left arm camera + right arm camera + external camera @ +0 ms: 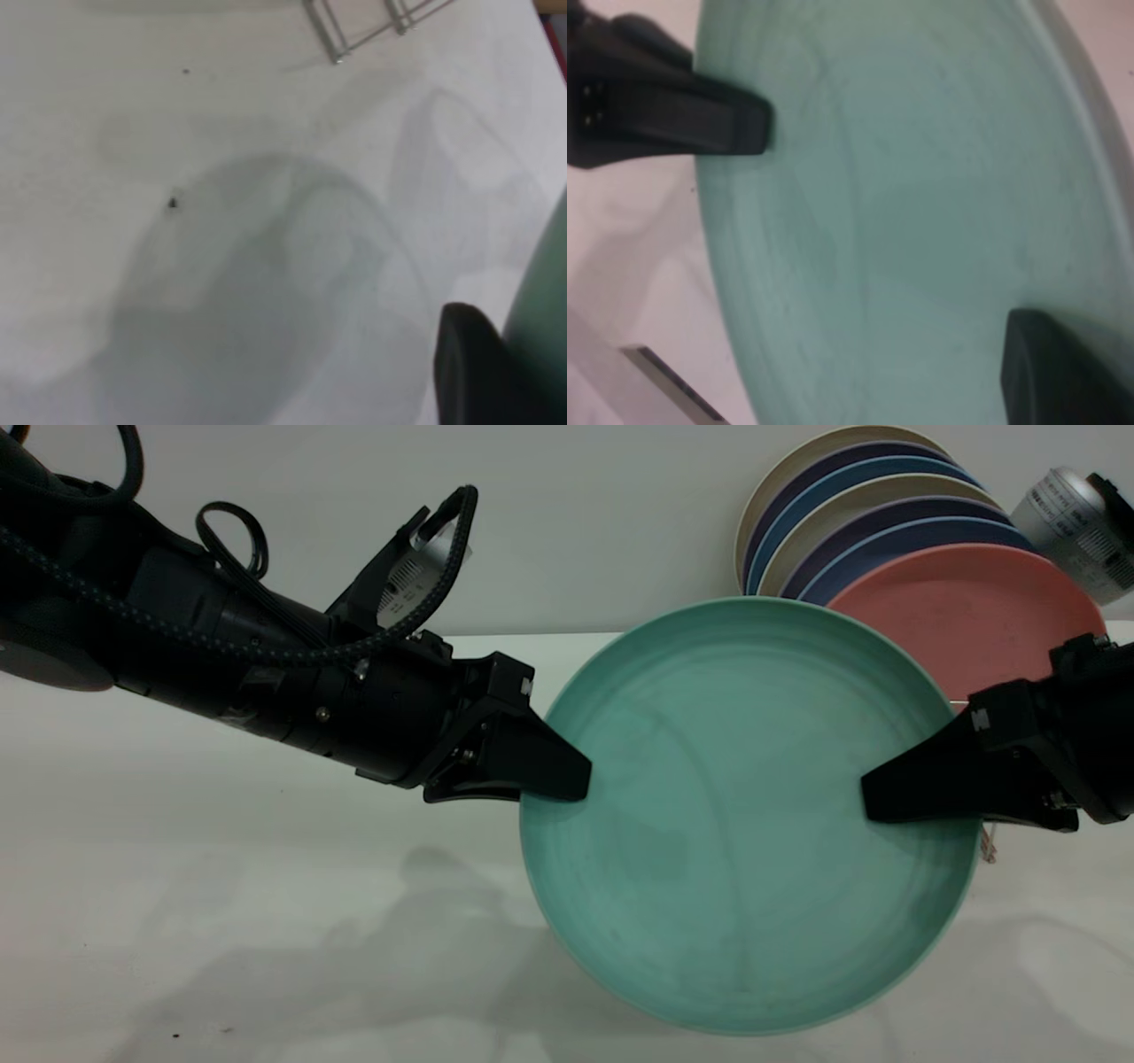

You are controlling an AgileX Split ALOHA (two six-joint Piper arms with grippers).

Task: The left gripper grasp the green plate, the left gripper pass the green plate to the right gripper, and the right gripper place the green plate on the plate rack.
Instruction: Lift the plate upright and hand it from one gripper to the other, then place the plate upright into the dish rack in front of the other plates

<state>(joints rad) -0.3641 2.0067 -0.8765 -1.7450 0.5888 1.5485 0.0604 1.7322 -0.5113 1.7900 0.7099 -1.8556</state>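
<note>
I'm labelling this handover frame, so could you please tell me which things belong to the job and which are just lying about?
Job:
- green plate
- left end effector, on the plate's rim
- right end effector, on the opposite rim
- plate rack

Lying about:
- pink plate
- stacked plates behind it

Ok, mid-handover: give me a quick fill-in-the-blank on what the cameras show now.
1. Both grippers grip the rim of the ____ plate.
2. The left gripper holds the rim opposite the ____ gripper.
3. The frontmost plate in the stack behind is ____.

Missing words: green; right; pink
</note>
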